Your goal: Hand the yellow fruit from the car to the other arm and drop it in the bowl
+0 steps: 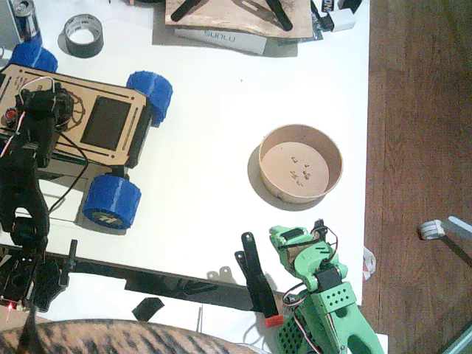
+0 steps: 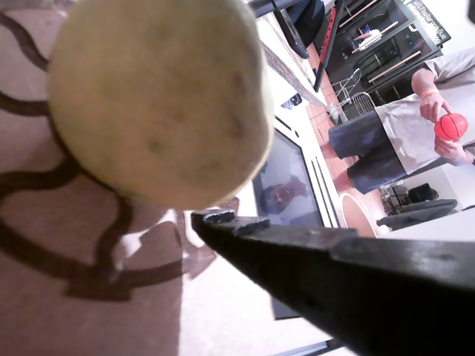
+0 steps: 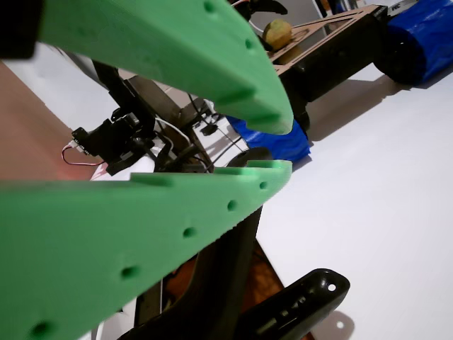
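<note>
From where I stand, the black left arm [image 1: 29, 184] reaches up over the car [image 1: 74, 118], which sits at about ten o'clock on the white table [image 1: 214, 147], its blue wheels [image 1: 112, 200] out at the corners. The yellow fruit [image 2: 156, 100] rests on the car's wooden deck; in a wrist view it fills the upper left, with one dark finger [image 2: 245, 226] of the left gripper [image 1: 40, 103] just under it, close by or barely touching. The other finger is out of sight, so I cannot tell whether that gripper is spread or closed on it. In a wrist view from the far side the fruit [image 3: 277, 32] shows small, up on the car. The green other arm [image 1: 324, 295] sits at five o'clock, and its right gripper [image 3: 279, 145] has its jaws spread apart with nothing between them. The bowl [image 1: 300, 164] lies at three o'clock, a few crumbs inside, just beyond the green gripper. A black tape roll [image 1: 83, 35] lies at eleven o'clock, above the car.
</note>
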Controlling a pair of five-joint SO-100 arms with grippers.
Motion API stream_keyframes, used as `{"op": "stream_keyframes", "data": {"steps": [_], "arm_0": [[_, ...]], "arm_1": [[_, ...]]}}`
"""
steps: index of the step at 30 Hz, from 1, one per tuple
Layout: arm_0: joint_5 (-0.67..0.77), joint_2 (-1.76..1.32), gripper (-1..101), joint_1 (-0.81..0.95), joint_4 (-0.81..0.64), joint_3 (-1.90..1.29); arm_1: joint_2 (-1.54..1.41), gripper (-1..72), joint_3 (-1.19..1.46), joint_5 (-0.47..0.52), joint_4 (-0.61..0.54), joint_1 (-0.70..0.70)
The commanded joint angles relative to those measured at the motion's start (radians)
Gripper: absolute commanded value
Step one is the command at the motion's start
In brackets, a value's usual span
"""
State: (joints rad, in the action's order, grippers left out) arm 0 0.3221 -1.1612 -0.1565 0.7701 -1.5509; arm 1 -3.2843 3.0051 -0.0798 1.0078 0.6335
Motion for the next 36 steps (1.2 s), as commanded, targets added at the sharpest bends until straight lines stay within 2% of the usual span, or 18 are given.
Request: {"op": "stream_keyframes", "data": {"steps": [1,3,6,8,19,25,32,36], "arm_0": [[0.005,-0.009,43,0.003,-0.008,0.021],[0.005,-0.009,38,0.002,-0.006,0.021],[0.005,-0.008,11,0.002,-0.008,0.021],[0.005,-0.008,1,0.003,-0.009,0.021],[0.005,-0.008,0,0.003,0.008,0.021],[0.005,-0.052,0,0.003,0.067,0.021],[0.015,-0.518,0,0.138,0.31,0.008],[0.152,-0.819,0,0.333,0.48,0.005]], "arm_1": [[-0.006,-0.1,-0.018,0.009,-0.026,0.005],[-0.006,-0.1,-0.018,0.009,-0.026,0.005],[-0.006,-0.1,-0.018,0.009,-0.026,0.005],[-0.006,-0.1,-0.018,0.009,-0.028,0.005],[-0.006,-0.1,-0.017,0.008,-0.032,0.005],[-0.006,-0.1,-0.014,0.006,-0.038,0.005],[-0.006,-0.1,-0.015,0.005,-0.04,0.005],[-0.006,-0.1,-0.02,0.009,-0.041,0.003]]}}
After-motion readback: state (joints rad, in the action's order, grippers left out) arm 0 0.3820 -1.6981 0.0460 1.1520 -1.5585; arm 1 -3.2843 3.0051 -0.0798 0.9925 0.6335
